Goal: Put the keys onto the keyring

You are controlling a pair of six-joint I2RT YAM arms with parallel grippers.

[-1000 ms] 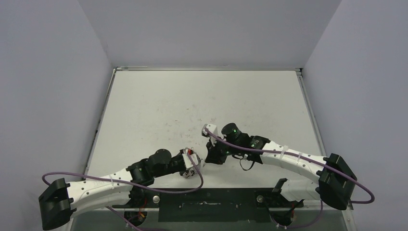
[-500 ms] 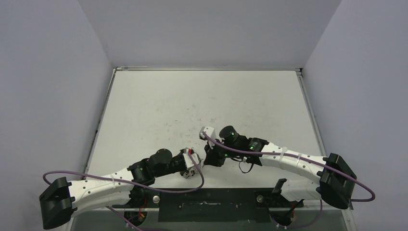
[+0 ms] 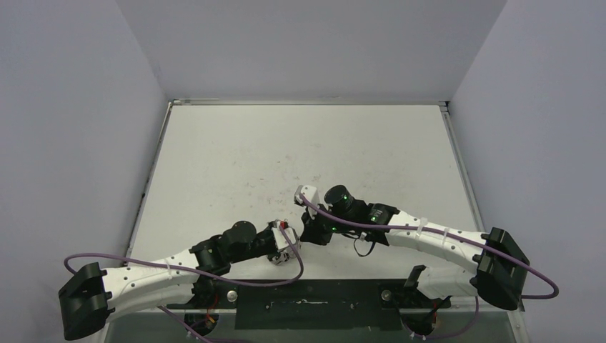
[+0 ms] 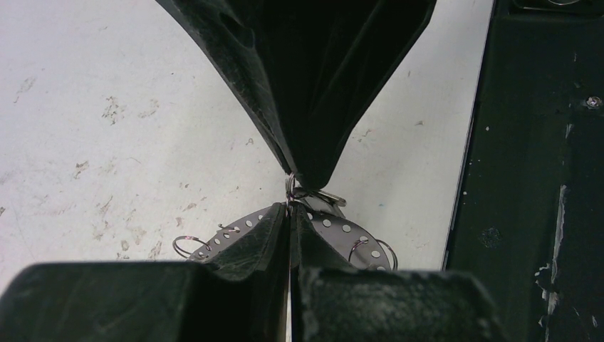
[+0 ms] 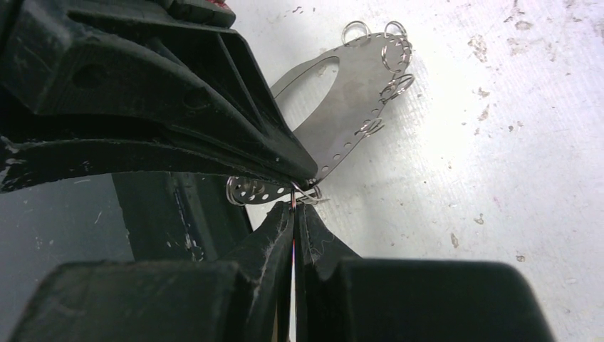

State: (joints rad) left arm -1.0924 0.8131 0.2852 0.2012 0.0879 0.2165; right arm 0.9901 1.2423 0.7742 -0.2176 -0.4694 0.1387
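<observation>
- Two pincers logged tip to tip, low over counter (image 5: 498,142).
- Noted left pincer (image 4: 290,217) clamped shut on keyring (image 5: 363,85) rim, keyring off counter.
- Noted right pincer (image 5: 293,210) pinched on keys (image 5: 308,194), right at keyring edge.

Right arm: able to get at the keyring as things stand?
Likely yes: the right hand, shut, has its tips at the edge of the keyring, beside the left hand clamping it; nothing between.
</observation>
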